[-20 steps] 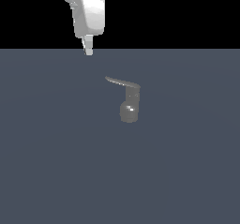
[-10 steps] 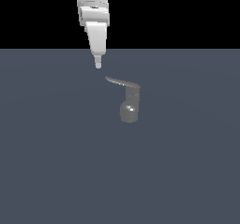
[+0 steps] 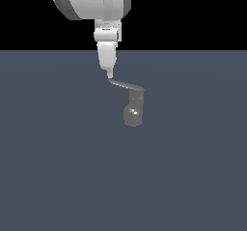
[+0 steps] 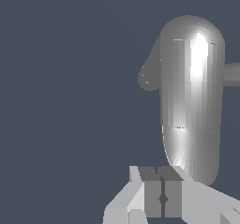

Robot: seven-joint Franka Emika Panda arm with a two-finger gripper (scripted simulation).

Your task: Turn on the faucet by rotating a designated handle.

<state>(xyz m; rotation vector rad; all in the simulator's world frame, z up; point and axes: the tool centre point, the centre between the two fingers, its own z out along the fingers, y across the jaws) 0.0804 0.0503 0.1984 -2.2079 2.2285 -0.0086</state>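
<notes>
- Slate-grey floor (image 3: pixel 58 177) spreads bare all round; black backdrop beyond
- faucet (image 3: pixel 133 110) stands near centre; handle (image 3: pixel 126 85) juts toward the exterior view's left
- gripper (image 3: pixel 110 74) at the handle's tip; fingers (image 4: pixel 172 192) pressed together

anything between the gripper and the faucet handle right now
Nothing. In the exterior view the gripper hangs just above the free end of the handle, with only a sliver of bare floor behind. Whether it touches can't be told.

I see only a plain slate-blue surface (image 3: pixel 58 177) spreading flat, meeting a black backdrop (image 3: pixel 193 12) along its far edge.
</notes>
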